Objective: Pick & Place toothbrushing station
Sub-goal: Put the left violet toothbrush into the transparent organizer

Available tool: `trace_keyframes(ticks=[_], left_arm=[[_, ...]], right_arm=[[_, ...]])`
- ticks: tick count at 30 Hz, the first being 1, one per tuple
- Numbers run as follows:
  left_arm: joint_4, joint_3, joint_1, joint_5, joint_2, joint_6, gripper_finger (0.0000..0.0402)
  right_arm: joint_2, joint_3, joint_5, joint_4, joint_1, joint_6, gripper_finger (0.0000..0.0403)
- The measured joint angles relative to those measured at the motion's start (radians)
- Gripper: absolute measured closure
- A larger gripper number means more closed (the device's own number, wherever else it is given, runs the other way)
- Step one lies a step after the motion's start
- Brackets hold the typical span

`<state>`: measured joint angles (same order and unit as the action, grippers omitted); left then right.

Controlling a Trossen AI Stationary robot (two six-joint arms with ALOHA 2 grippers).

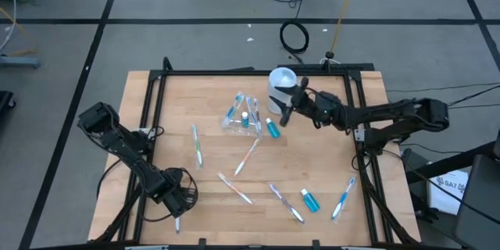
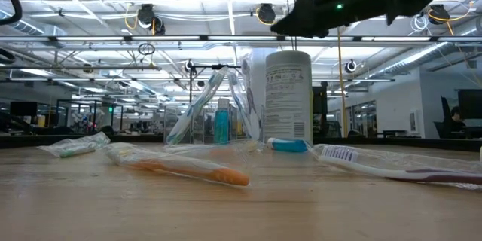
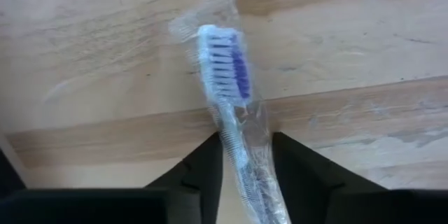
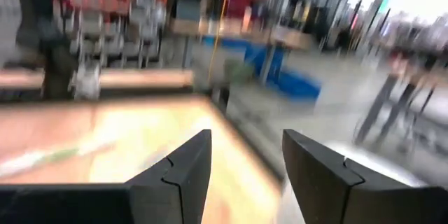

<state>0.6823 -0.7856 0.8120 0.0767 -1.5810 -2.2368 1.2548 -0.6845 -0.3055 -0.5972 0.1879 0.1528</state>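
Observation:
My left gripper (image 1: pixel 176 201) is near the table's near left corner, closing on a wrapped toothbrush (image 3: pixel 227 77) with blue and white bristles. My right gripper (image 1: pixel 286 114) hangs open and empty above the table, just near of the white canister (image 1: pixel 281 83) and right of the clear cup (image 1: pixel 242 114). It shows dark at the top of the low view (image 2: pixel 301 15). The cup stands upright on the table (image 2: pixel 215 124) and holds toothbrushes leaning against its rim and one blue tube (image 2: pixel 221 120). Another blue tube (image 1: pixel 272 129) lies beside the cup, and a third blue tube (image 1: pixel 310 200) lies near the front right. My left gripper has the handle of the wrapped toothbrush between the two fingers. The bristle head (image 3: pixel 225 59) sticks out past the fingertips, toward the table's far edge. The fingers point straight down at the table. I cannot tell whether the brush is clear of the wood.
Loose wrapped toothbrushes lie flat on the wood: one left of the cup (image 1: pixel 197 145), an orange one in the middle (image 1: pixel 246 156), others toward the front (image 1: pixel 234 189) (image 1: pixel 287 203) (image 1: pixel 342 198). A black frame (image 1: pixel 156 94) edges the table.

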Motion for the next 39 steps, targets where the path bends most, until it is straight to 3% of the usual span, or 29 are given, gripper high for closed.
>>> trace_keyframes(ticks=[6,10,14,17,25,30,35,39], left_arm=[[0.006,0.000,-0.019,0.003,-0.001,0.006,0.0307],[0.004,0.001,-0.053,0.020,0.002,0.085,0.0329],[0.010,0.003,-0.086,0.011,0.012,0.144,0.0365],[0.016,0.003,-0.106,-0.011,0.021,0.179,0.0391],[0.051,0.004,-0.180,-0.127,0.123,0.302,0.0379],[0.052,0.003,-0.233,-0.312,0.254,0.443,0.0394],[0.048,0.002,-0.289,-0.665,0.372,0.670,0.0387],[-0.023,0.002,-0.352,-0.948,0.424,0.942,0.0397]], right_arm=[[-0.227,-0.021,-0.003,0.572,-0.021,-0.335,0.0232],[-0.273,-0.020,-0.058,0.789,-0.049,-0.481,0.0232],[-0.252,-0.020,-0.164,0.847,-0.048,-0.537,0.0232],[-0.240,-0.020,-0.160,0.842,-0.034,-0.533,0.0232],[-0.236,-0.020,-0.135,0.842,-0.031,-0.531,0.0232],[-0.236,-0.020,-0.136,0.842,-0.032,-0.531,0.0232],[-0.237,-0.020,-0.136,0.842,-0.032,-0.533,0.0232],[-0.237,-0.004,-0.136,0.823,-0.032,-0.534,0.0232]])
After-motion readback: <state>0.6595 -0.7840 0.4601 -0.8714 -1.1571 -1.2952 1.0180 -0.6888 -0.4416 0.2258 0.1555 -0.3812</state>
